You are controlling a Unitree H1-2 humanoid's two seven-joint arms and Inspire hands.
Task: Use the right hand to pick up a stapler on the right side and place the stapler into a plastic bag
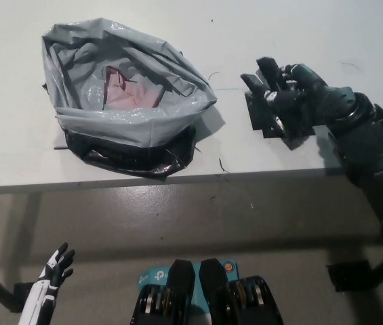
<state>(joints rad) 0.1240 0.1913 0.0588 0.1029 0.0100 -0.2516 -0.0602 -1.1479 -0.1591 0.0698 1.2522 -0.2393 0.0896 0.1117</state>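
The black stapler is in my black right hand, which is shut on it at the table's right side. It is tilted, with its end sticking out to the left of my fingers, slightly above the tabletop. The grey plastic bag lies open to the left of that hand, with a gap of table between them. Something pink shows inside it. My white left hand rests low at the bottom left, below the table, its fingers apart.
A black tape mark lies on the white table under my right hand. The table's front edge runs across the middle of the view, with grey floor below it.
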